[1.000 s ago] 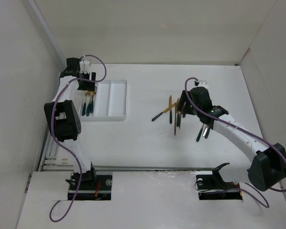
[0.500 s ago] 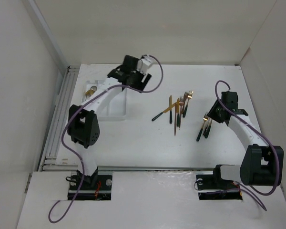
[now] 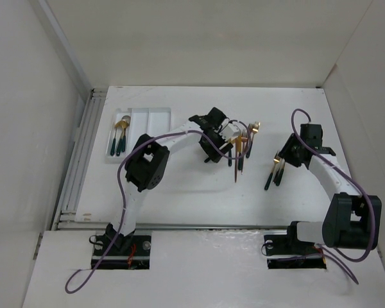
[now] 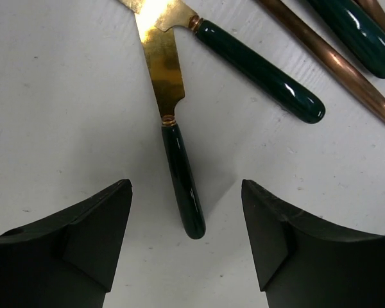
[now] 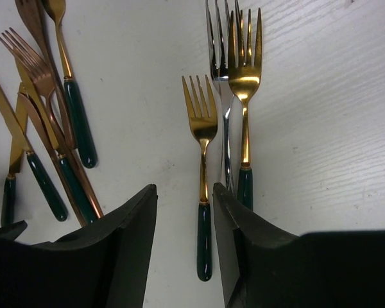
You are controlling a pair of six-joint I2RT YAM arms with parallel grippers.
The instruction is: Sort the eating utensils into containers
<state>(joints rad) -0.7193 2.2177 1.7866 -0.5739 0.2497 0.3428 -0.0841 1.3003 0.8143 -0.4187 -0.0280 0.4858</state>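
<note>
The job was only just begun. A few gold-headed utensils with dark green handles [image 3: 119, 138] lay in the left slot of the shallow white plastic tray [image 3: 157, 135], and the other two slots showed nothing. Most were left out on the flat white desk [image 3: 179, 192]: a crossed pile in the middle [image 3: 242, 154] and some gold forks further right [image 3: 274, 172].

The left hand [image 4: 186, 212] was spread wide above a gold-bladed knife with a green handle [image 4: 183, 186], not gripping it. The right hand [image 5: 183, 218] was open too (a narrower gap), with a small gold fork [image 5: 203, 128] lying between its fingers.

Plain pale walls [image 3: 25, 128] stood around the desk.
</note>
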